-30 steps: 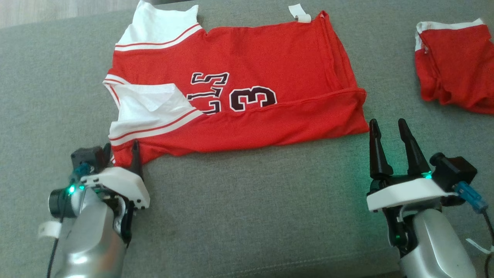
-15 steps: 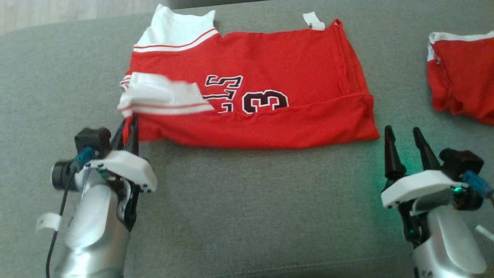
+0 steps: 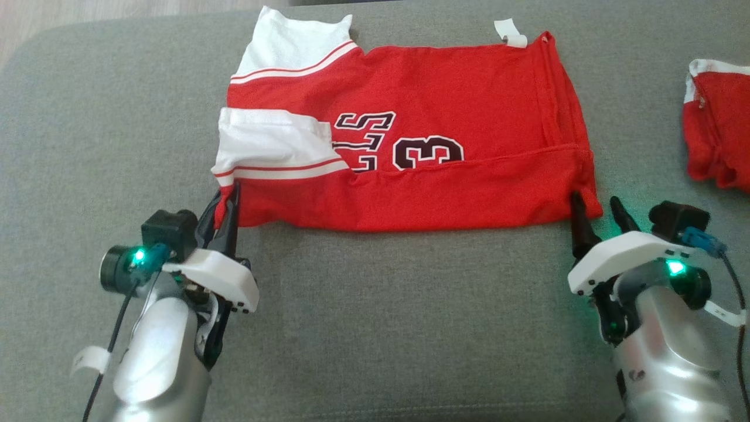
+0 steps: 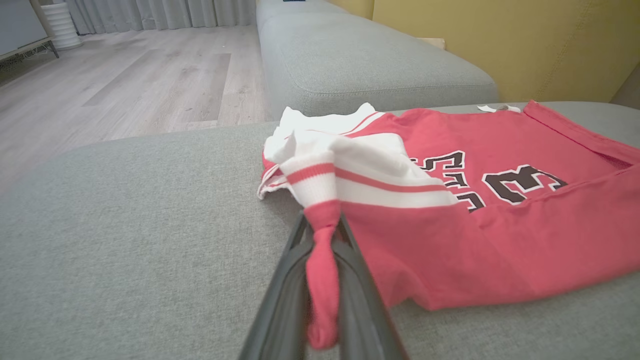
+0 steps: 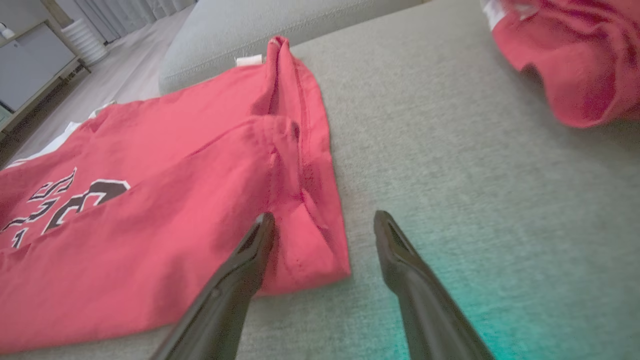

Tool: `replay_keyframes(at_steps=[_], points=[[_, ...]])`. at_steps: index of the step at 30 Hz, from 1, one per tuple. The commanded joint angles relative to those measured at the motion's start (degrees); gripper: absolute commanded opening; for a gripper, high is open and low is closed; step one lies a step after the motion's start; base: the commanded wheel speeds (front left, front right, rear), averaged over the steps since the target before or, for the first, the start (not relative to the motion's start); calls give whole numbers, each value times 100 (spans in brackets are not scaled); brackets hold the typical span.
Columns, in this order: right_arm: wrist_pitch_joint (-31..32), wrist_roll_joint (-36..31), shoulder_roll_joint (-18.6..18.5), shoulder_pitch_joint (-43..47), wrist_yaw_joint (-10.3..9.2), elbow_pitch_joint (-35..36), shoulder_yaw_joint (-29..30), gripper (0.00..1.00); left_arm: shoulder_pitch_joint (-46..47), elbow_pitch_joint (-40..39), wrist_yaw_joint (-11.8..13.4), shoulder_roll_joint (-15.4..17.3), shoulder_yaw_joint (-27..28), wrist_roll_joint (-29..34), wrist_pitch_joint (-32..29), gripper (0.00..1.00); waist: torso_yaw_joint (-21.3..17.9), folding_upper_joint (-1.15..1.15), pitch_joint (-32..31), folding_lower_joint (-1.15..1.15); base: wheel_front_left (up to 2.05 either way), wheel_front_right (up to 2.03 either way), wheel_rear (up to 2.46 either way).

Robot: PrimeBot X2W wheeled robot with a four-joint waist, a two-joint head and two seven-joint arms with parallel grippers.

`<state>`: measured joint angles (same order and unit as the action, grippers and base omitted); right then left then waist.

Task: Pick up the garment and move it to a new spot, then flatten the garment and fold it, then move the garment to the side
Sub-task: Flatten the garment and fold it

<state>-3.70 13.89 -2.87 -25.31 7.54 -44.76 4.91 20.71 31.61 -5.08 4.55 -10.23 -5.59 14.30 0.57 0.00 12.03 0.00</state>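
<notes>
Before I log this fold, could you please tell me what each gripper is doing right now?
Left gripper: closed on a corner of the red jersey.
Right gripper: open, holding nothing.

The red basketball jersey (image 3: 445, 88) lies folded lengthwise and mostly flat across the far half of the grey sofa seat (image 3: 381, 322), its white-outlined black numerals showing. White, red-striped trim marks the end toward the seat's rounded corner. The near corner of that end is bunched and lifted off the seat.

grey sofa (image 3: 375, 328): seat spans near to far | crumpled red cloth (image 3: 718, 140): far right on sofa | wooden floor (image 4: 125, 85): far left | yellow wall (image 4: 500, 45): far right
</notes>
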Motion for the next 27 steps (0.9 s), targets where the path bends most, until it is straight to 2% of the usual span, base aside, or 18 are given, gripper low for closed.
replay_keyframes(at_steps=[1,10,11,12,16,19,23,27], points=[[-71,18,-1,-208,-5,71,-168,100,159,-164,2,106,173,36,69,0,3,0,10,0,0,0,0],[102,-268,-1,-572,-5,-1061,-331,100,182,-106,-16,65,111,27,70,0,21,0,25,0,0,0,0],[88,-270,-1,-611,-5,-1140,-370,11,183,-92,-13,65,113,25,70,0,12,0,19,0,0,0,0],[21,-342,-1,-645,-5,-1195,-377,0,181,-70,-8,66,119,22,70,0,1,0,8,0,0,0,0],[-288,-501,-1,-734,-5,-1331,-319,0,137,72,7,100,156,1,70,0,-56,0,-96,0,0,0,0],[-549,-863,-1,-720,-5,-1344,-190,0,83,187,12,128,187,-23,70,0,-110,0,-214,0,0,0,0],[-758,-1398,-1,-573,-5,-1208,104,0,-23,339,14,141,206,-54,70,0,-176,0,-413,0,0,0,0],[-832,-1653,-1,-306,-5,-990,316,0,-169,446,3,131,206,-100,70,0,-214,0,-622,0,0,0,0]])
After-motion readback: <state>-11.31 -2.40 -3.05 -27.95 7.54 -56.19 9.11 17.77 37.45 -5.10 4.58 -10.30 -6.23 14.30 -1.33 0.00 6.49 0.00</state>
